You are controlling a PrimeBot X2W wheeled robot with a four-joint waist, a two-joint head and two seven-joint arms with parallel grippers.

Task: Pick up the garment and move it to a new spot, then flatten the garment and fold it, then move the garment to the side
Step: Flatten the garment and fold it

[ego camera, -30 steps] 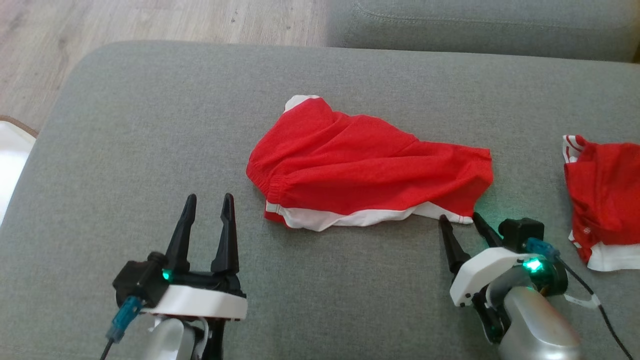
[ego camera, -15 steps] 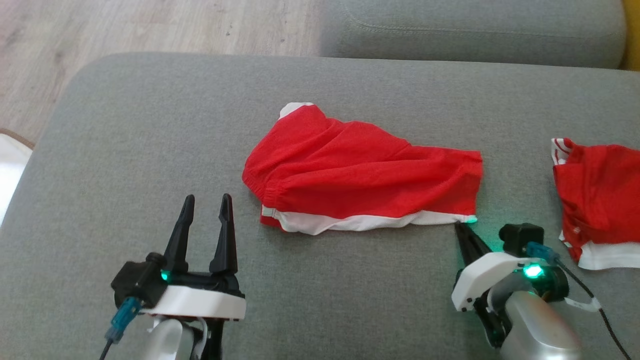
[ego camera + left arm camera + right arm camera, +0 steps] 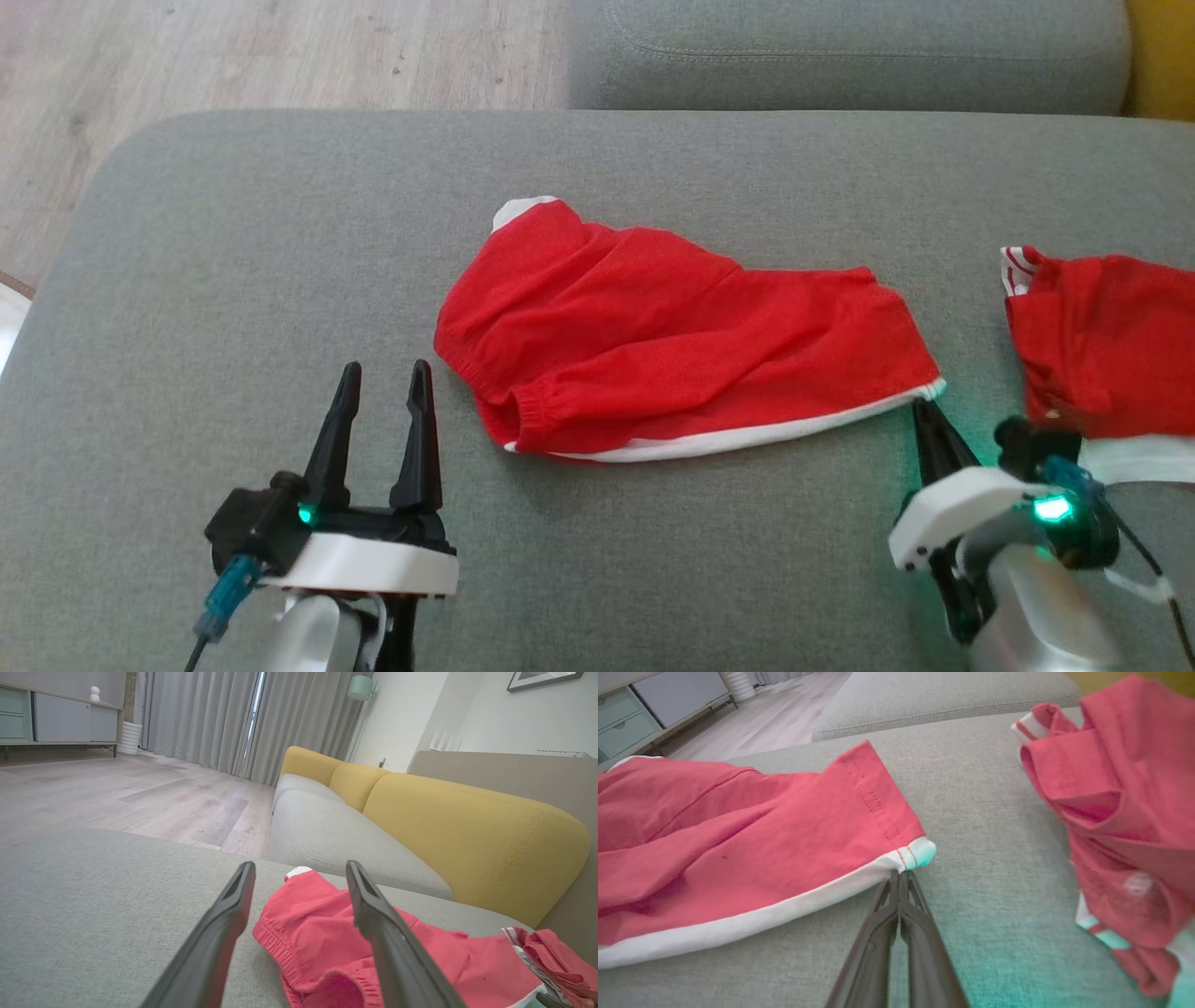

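Garment [image 3: 672, 336] lies rumpled on sofa cushion [image 3: 233, 280]. Right claw [image 3: 926, 409] pinches the hem corner [image 3: 920, 851] at 4 o'clock, probably to draw it flat. Left claw [image 3: 385, 370] rests spread at 8 o'clock.

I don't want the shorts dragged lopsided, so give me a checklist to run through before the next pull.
1. Hem corner pinched by right gripper, shut on the shorts: ok.
2. Waistband held by left gripper: not ok; it is open beside it, gripping nothing.
3. Fabric lying flat: not ok, wrinkled and bunched.
4. Gap to other red garment: ok, apart.
5. Both fabric layers in the pinch: cannot tell.
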